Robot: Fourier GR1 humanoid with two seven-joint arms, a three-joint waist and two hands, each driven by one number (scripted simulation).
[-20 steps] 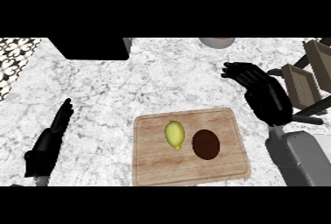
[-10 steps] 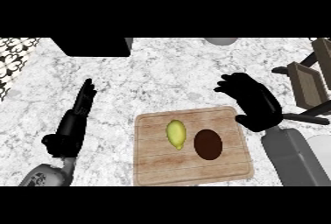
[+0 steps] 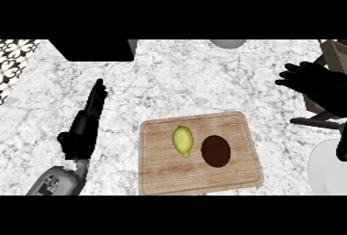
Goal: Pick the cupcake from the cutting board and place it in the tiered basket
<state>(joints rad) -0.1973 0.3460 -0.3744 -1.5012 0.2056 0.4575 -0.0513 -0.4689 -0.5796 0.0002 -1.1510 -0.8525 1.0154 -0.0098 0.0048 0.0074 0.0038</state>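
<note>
White-and-grey marbled stone counter [image 3: 176, 87] fills the head view, running from edge to edge. On it, low and centre, lies a rectangular light wooden cutting board [image 3: 200, 172] with rounded corners. A large black block [image 3: 92, 49] is cut off by the upper edge at left, and a patterned black-and-white tile strip [image 3: 13, 59] shows at the far left.

Right hand [image 3: 317, 85], black, hangs over the counter at the right edge, beyond the board's far right corner, fingers spread and slightly bent, holding nothing. Behind it, part of a dark-framed brown tiered basket [image 3: 332, 55] shows, mostly cut off by the right edge; how its tiers lie cannot be made out.

Left hand [image 3: 85, 124], black, shows left of the board on a grey forearm [image 3: 58, 181], fingers straight and pressed together, pointing away, touching nothing.

Dark brown oval cupcake [image 3: 216, 151] sits on the board, right of centre, seen from above. Just beside it, apart, lies a yellow-green pointed fruit [image 3: 182, 141]. A pale round plate [image 3: 325, 167] is cut off at lower right, and a grey round object [image 3: 227, 43] is clipped at the top.
</note>
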